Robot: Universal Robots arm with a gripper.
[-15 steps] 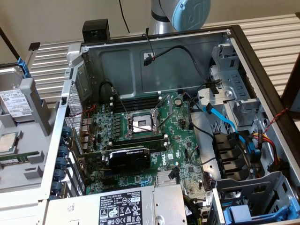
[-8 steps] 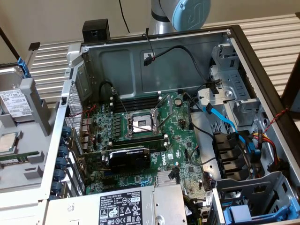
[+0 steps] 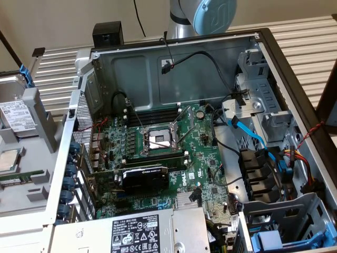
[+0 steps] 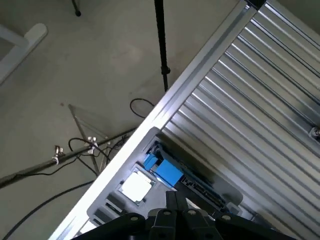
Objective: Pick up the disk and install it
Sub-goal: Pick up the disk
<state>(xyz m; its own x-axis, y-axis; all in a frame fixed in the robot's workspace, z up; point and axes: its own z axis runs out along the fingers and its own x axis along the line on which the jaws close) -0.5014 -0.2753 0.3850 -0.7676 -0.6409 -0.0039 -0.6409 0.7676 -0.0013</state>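
**Tool [image 4: 171, 221] above the counter's edge, disk [image 3: 15, 117] far to the exterior view's left**

Black tool hardware was seen closest to the wrist camera. Whether it was set wide or narrow could not be told.

In the exterior view, the disk was found at the far left. It was laid label-up on a grey holder [image 3: 41, 124] outside the computer case [image 3: 174, 68] and was partly cut off by the picture's edge. A blue rail [image 3: 23, 74] was seen at its far end. Its long axis was judged to run away from the camera, roughly along the case's perforated side wall. A small square processor chip [image 3: 8, 161] was seated on the same holder, nearer the camera.

Further right, the motherboard [image 3: 158, 153] was exposed inside the open case, with the power-supply box [image 3: 137, 232] at the near edge. The arm [image 3: 208, 16] was seen rising behind the case's back wall. At the right, a drive cage [image 3: 295, 211] was judged the likely seat for the disk, which had not been placed there.

The disk was thus placed to the exterior view's left of the arm and nearer the camera, with the case's corner between them. In the wrist view, a blue piece [image 4: 162, 170] at the edge of the slatted counter [image 4: 260, 100] was judged to be the disk's rail. It was seen just beyond the tool, not touched by it.
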